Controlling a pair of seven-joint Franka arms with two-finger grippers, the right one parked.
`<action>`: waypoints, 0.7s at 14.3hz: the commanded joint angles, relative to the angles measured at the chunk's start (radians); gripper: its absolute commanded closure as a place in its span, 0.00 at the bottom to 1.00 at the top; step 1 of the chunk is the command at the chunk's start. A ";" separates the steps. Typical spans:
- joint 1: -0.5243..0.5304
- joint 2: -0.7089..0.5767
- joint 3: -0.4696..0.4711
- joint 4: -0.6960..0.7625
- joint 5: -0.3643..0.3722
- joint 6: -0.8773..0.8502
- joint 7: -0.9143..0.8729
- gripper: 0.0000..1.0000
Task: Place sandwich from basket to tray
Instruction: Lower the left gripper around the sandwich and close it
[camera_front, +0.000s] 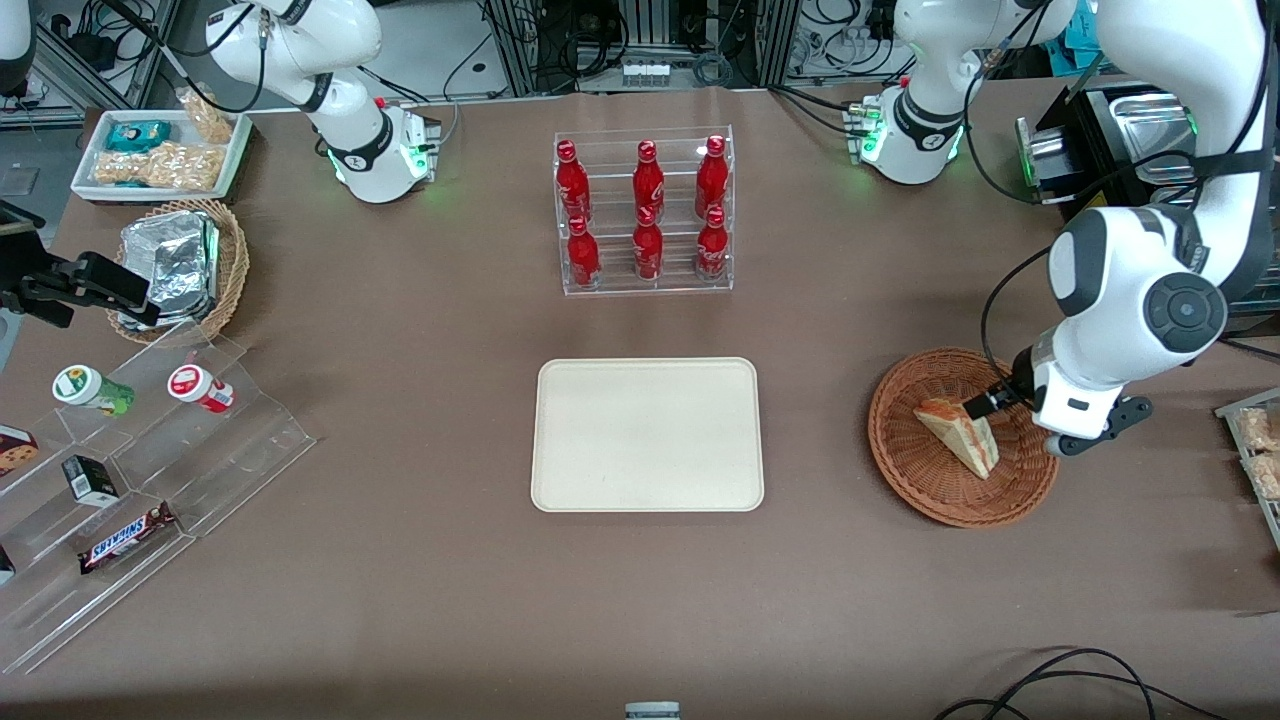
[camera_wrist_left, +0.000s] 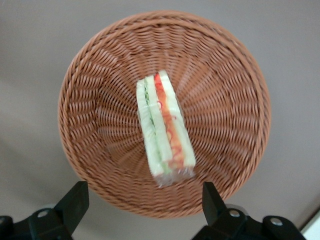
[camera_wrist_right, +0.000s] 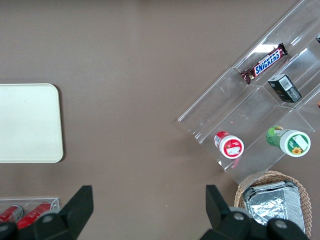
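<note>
Hovering over the shallow reddish-brown wicker basket (camera_wrist_left: 165, 112), your tool (camera_wrist_left: 142, 202) is spread wide, holding nothing; the wrapped triangular sandwich (camera_wrist_left: 164, 131) lies inside. Next: descend, straddle, clamp, then carry to the cream rectangular tray (camera_front: 647, 434).

Before me: one wide tabletop (camera_front: 400, 600), covered in plain matte brown, evenly lit from above with soft shadows. Farther from the front camera I log metal frame racking (camera_front: 650, 40), hung with black cables (camera_front: 120, 25).
</note>
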 joint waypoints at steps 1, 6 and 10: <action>-0.010 0.043 0.002 -0.005 0.018 0.057 -0.197 0.00; -0.008 0.123 0.002 -0.002 0.014 0.117 -0.312 0.00; -0.005 0.157 0.000 -0.003 0.007 0.135 -0.408 0.76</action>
